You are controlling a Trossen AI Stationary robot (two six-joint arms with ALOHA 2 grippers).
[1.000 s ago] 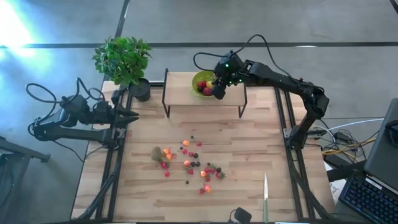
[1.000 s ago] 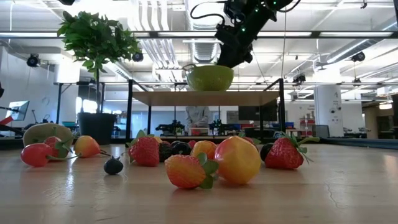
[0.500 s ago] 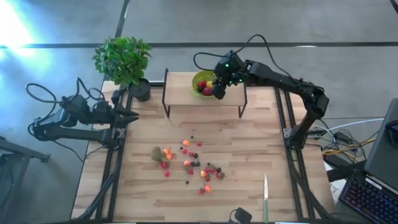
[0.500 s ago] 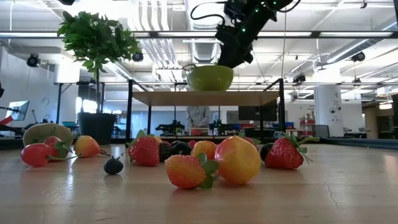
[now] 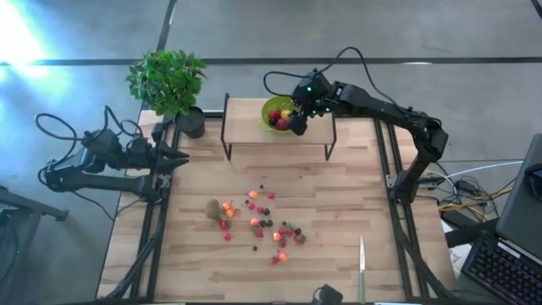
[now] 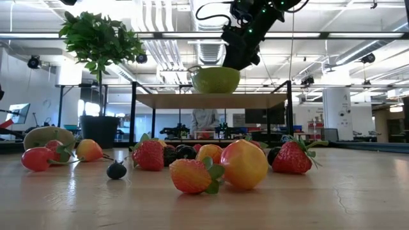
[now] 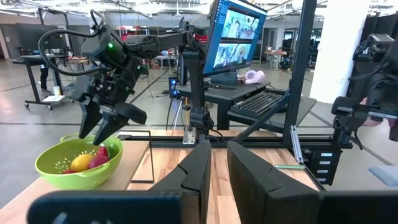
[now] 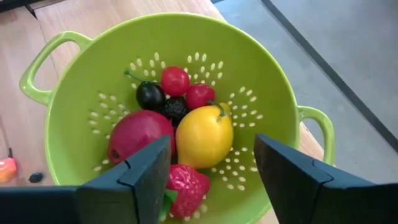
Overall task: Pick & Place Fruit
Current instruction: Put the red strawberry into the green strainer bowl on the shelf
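A lime-green bowl (image 8: 273,74) stands on a raised wooden shelf (image 5: 246,127) at the table's far side. In it lie a yellow fruit (image 8: 204,135), a large red one (image 8: 140,137), a strawberry (image 8: 186,186) and small red and dark berries. My right gripper (image 8: 211,149) hangs open just above the bowl (image 5: 273,108), slanting down, with nothing between its fingers. Many small fruits (image 5: 258,222) and a brown kiwi (image 5: 212,208) lie scattered mid-table. My left gripper (image 5: 182,158) waits slightly open at the table's left edge, pointing level.
A potted plant (image 5: 169,80) stands at the far left corner beside the shelf. A slim knife (image 5: 362,267) lies near the front right. The shelf's black legs (image 5: 225,135) stand on the table. Bare wood lies between the shelf and the fruit.
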